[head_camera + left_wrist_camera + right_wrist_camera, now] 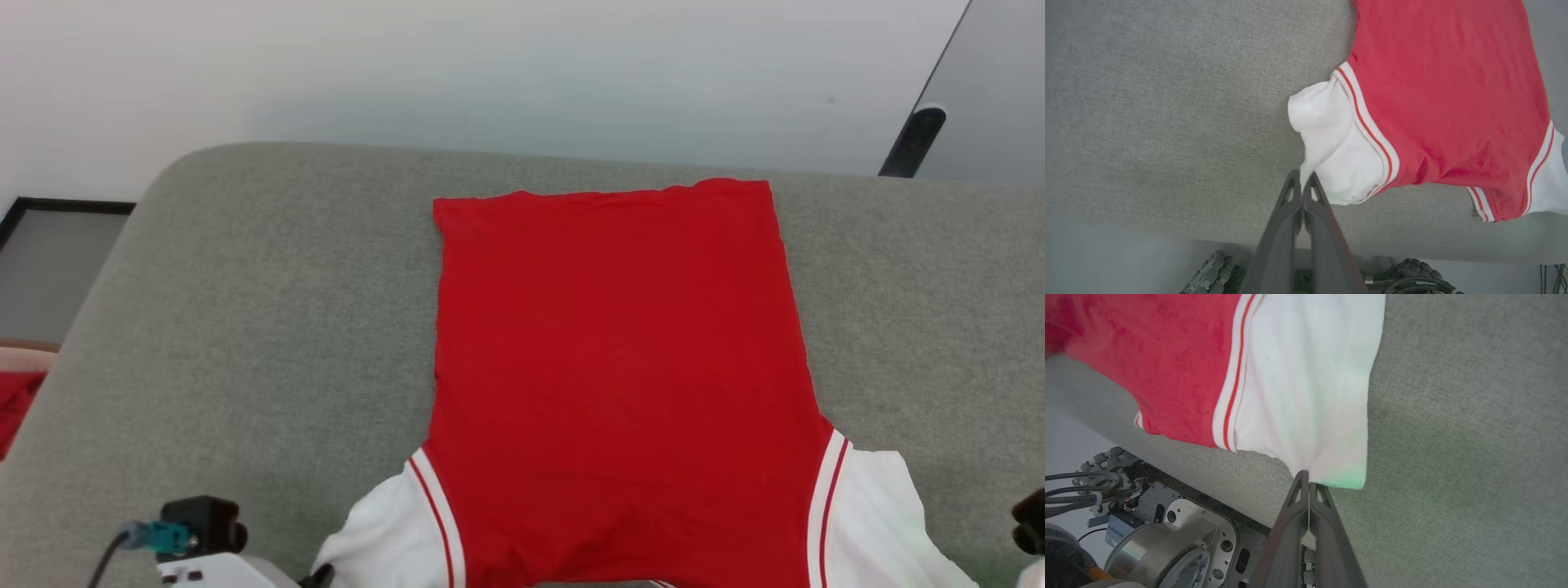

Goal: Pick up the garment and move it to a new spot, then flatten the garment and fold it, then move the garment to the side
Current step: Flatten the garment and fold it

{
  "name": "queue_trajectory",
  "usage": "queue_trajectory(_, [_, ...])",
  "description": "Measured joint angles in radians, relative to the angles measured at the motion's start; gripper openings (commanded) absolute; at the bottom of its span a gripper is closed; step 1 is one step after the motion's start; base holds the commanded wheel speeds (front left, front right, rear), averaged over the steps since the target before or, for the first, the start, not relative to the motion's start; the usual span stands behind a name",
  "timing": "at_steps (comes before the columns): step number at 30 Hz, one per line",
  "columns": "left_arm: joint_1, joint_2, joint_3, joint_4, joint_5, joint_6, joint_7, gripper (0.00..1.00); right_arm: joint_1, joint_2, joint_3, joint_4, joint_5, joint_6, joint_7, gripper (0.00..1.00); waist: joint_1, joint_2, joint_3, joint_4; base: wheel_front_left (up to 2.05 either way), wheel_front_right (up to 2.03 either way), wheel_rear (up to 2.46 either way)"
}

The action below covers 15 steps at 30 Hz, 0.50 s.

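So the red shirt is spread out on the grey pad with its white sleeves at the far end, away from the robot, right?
Not quite. The shirt is spread out on the grey pad, but its white sleeves are at the near end, closest to the robot. It is the straight hem that lies at the far end. The head view shows this.

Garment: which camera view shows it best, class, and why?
Head view: the garment lies spread flat, hem to sleeves, nearly whole. Left wrist view shows its sleeve end and part of the body; right wrist view, mostly one white sleeve.
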Motion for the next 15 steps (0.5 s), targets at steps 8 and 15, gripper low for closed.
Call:
queue_trajectory(8, [-0.053,-0.041,-0.031,0.053,0.019,-0.033,-0.022,0.00,-0.020,0.086,-0.053,-0.064,-0.100,0.000,0.051,1.00,0.0000,0.0000,0.019,-0.015,0.00,0.00,0.00])
queue_trajectory(15, [-0.077,-0.065,-0.041,0.074,0.026,-0.044,-0.040,0.00,-0.059,0.150,-0.128,-0.208,-0.160,0.000,0.006,1.00,0.0000,0.0000,0.036,-0.020,0.00,0.00,0.00])
